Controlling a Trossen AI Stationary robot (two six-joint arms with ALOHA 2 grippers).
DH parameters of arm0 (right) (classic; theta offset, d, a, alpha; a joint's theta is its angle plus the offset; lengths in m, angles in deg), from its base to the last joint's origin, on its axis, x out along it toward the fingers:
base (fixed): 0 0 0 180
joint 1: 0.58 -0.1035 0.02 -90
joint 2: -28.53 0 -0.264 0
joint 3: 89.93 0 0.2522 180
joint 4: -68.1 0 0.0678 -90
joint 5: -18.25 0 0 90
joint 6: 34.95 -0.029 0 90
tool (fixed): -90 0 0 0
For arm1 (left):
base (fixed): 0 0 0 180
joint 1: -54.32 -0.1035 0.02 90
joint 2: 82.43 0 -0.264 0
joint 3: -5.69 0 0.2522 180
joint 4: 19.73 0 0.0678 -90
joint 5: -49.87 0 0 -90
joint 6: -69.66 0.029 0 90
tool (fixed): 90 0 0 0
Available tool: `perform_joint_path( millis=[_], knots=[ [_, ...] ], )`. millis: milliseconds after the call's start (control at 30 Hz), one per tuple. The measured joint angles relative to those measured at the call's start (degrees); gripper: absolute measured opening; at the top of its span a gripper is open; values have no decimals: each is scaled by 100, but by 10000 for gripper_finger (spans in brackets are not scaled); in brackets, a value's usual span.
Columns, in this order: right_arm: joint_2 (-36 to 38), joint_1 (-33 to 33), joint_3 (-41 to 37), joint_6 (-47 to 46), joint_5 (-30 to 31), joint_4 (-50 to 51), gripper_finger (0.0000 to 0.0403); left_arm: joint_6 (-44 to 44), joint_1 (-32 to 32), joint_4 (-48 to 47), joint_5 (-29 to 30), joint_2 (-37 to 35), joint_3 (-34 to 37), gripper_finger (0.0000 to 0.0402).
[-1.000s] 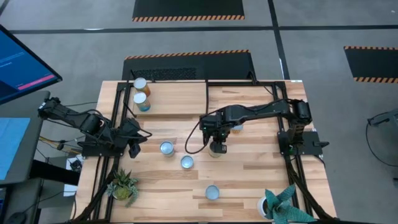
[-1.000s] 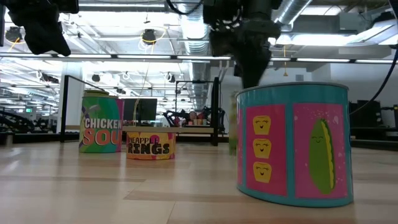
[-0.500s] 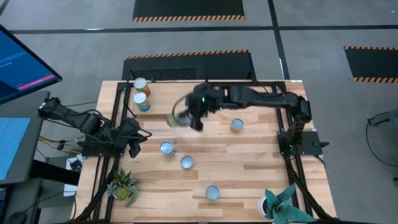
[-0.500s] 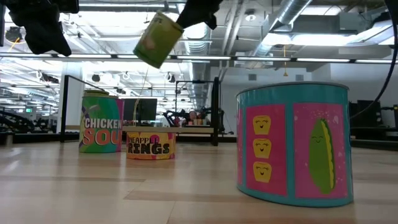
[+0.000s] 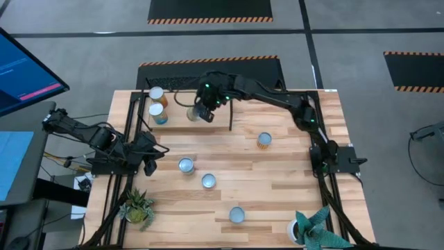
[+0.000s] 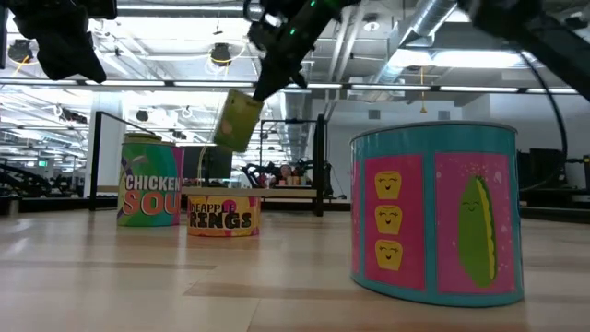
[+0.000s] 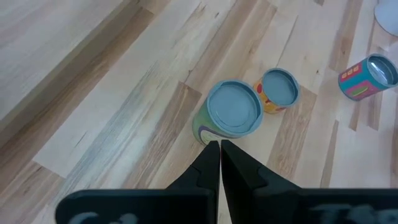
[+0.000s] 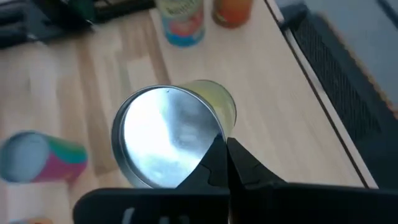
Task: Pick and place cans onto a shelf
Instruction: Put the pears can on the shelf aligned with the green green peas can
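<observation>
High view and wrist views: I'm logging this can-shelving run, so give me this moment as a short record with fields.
Right gripper: over the shelf at the table's far side, shut on a yellow-green can, carried tilted in the air
Left gripper: at the table's left edge, shut, holding nothing
Cans on shelf: two
Cans on table: four, including an orange one

The right hand (image 5: 202,112) hung above the shelf (image 5: 187,110) with a yellow-green can (image 5: 194,114) pinched at its rim, bare wood open beneath it. Two cans (image 5: 157,104) stood on the shelf's far-left corner, beside the hand, with a gap between. Behind the right hand, the shelf's black post (image 5: 230,111) stood close. The left hand (image 5: 150,167) waited at the desk's left edge, two cans (image 7: 234,113) just ahead of it.
</observation>
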Motion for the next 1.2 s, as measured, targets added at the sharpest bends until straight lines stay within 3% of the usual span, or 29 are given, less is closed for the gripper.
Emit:
perform_joint_path(
  millis=[200, 700, 1200],
  knots=[
    [-257, 213, -178, -195, -336, 268, 0, 0, 2, 23, -27, 1, -1, 1],
    [-243, 451, -182, -106, 169, 819, 0, 2, 2, 2, -31, 1, -1, 1],
    [-241, 595, -182, -85, 115, 927, 30, 2, 2, 1, -31, 2, -1, 1]
  ],
)
